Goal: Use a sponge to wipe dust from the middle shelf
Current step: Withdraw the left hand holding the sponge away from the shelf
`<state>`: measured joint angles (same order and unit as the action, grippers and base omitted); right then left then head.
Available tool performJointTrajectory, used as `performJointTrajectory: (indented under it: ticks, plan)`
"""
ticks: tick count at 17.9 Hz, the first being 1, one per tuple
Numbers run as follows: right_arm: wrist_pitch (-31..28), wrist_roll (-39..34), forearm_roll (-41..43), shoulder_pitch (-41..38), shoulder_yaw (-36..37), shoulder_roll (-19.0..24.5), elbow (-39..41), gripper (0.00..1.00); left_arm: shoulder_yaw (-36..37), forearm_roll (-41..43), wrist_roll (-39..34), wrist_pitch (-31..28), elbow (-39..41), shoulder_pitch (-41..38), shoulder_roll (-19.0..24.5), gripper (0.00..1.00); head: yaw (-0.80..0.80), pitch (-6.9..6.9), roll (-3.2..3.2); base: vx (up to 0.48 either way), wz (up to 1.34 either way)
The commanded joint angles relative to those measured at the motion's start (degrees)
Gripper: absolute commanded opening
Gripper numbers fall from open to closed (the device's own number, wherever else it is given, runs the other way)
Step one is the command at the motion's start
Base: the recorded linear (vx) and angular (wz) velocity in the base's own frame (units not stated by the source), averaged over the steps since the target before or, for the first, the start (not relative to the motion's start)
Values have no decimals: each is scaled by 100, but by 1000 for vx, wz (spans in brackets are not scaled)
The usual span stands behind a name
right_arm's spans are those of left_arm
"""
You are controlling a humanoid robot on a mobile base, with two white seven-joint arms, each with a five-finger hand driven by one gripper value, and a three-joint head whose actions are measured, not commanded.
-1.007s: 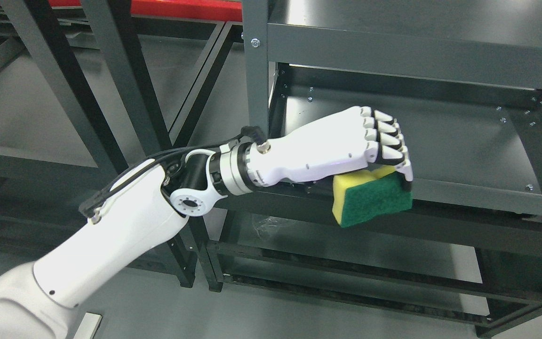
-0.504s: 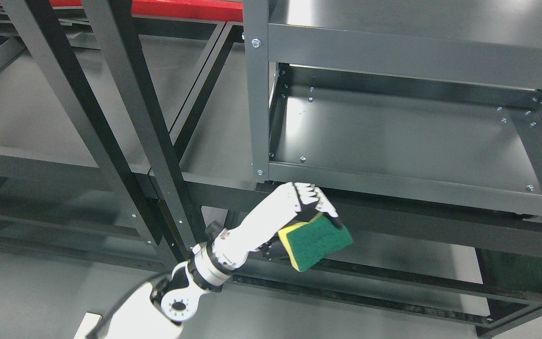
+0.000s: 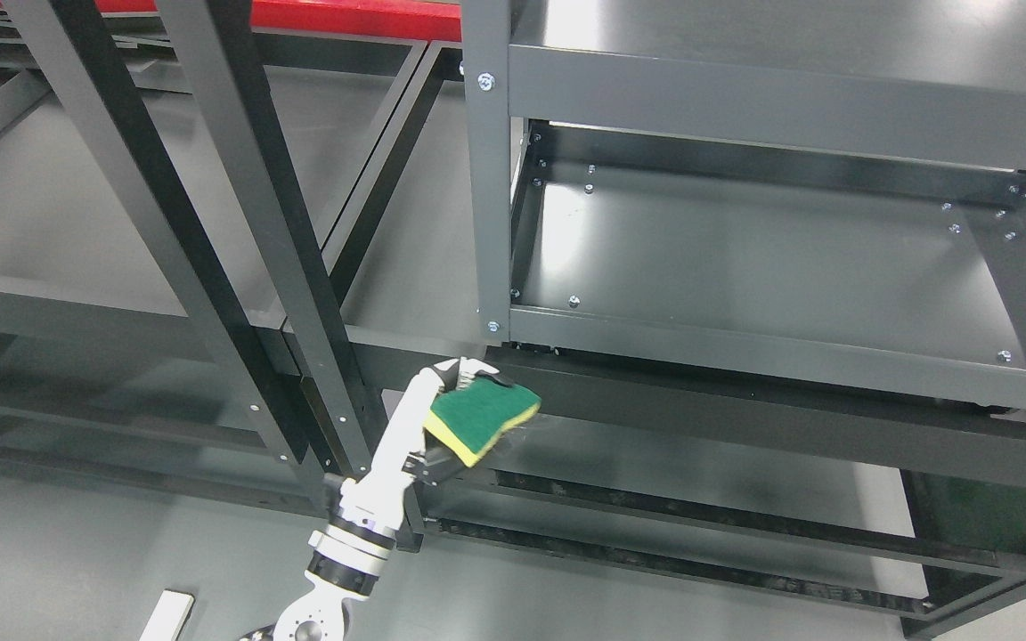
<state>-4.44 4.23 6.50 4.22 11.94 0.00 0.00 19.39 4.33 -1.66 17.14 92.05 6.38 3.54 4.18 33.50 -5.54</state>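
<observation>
Left hand [image 3: 442,401], fingers closed around the sponge [image 3: 480,420], green scouring face up, long axis running toward 2 o'clock. Hand and sponge sit below and in front of the middle shelf [image 3: 771,267], whose bare surface lies at about 1 o'clock, well apart. Right hand not visible.

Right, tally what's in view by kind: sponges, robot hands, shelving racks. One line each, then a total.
Sponges: 1, the green-and-yellow sponge, gripped in the left hand.
Robot hands: 1, the left hand, below the middle shelf.
Shelving racks: 2, the near rack and the rack behind it.
Total: 4
</observation>
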Motion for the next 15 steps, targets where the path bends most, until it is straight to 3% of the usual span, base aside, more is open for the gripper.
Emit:
performJointTrajectory:
  ticks: [1,15]
  plan:
    - [4,-1,0,-1,-7,-100,100,100,-752,-477,-1,-264,849,-207,-254,0,0,0,0,0,0]
    - [4,-1,0,-1,1,-100,100,100,-937,-485,34,-194,920,-154,-254,0,0,0,0,-1,-3]
